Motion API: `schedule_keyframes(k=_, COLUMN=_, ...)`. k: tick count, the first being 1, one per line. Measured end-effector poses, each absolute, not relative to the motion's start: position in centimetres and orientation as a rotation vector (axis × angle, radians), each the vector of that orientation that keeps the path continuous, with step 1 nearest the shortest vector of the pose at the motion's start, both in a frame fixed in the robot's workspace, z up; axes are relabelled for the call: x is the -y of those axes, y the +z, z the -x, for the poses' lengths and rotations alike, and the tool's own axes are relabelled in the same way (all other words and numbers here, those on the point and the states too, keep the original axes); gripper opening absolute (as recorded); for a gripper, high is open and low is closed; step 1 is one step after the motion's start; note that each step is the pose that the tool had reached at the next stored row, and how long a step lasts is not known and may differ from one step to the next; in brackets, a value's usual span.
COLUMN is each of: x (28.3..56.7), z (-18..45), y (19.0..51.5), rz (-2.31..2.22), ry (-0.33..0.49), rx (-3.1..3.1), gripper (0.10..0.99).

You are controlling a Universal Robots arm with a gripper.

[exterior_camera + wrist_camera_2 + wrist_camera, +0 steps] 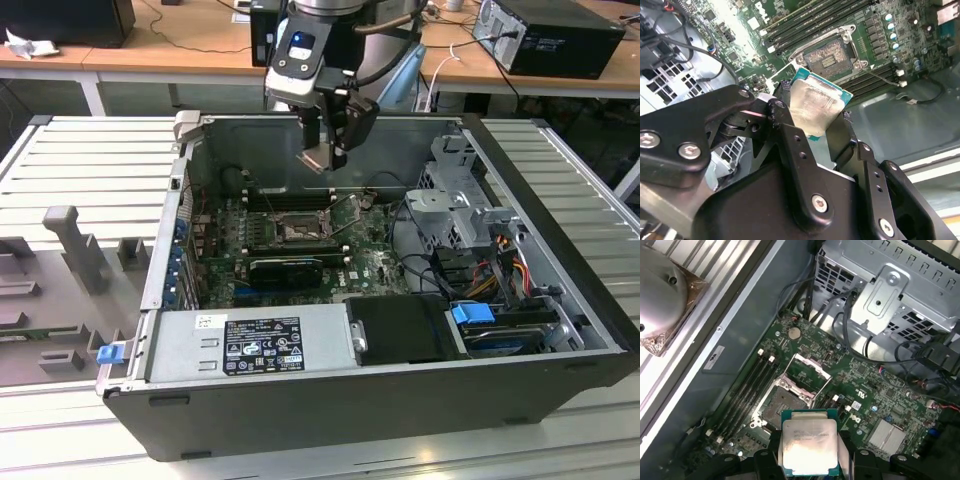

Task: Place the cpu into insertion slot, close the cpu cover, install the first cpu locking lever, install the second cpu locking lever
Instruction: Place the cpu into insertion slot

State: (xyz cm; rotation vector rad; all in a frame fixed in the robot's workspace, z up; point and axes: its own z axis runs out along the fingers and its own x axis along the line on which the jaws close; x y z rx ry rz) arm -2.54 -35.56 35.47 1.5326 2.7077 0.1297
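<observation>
– Judging by the cpu (809, 447), how far along is the job?
– Barely begun. The end effector (814, 109) is clamped on the chip by two opposite edges, metal top outward, and holds it above the insertion slot (779, 407), well apart from it (so nothing is seated).
– And the slot itself?
– It looks bare, with the cpu cover (807, 372) tipped up at one edge of the slot. Placing the chip, closing the cover and setting both levers all seem left to do.
– Can you make out the levers?
– A thin rod (880, 75) runs out from a corner of the slot; I take it for one lever, but cannot be sure. The chip's underside is hidden, the fingers (790, 135) cover parts of its edges, and the slot's contacts are too fine to tell.
– Around the slot?
– The motherboard (875, 390), inside the open computer case (400, 400) on the bench (90, 160).
</observation>
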Motion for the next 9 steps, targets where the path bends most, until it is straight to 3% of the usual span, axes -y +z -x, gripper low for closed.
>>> schedule_keyframes(k=9, x=35.56, z=2.54, y=35.38, rz=-1.660, ry=0.127, rx=-2.627, gripper=0.525)
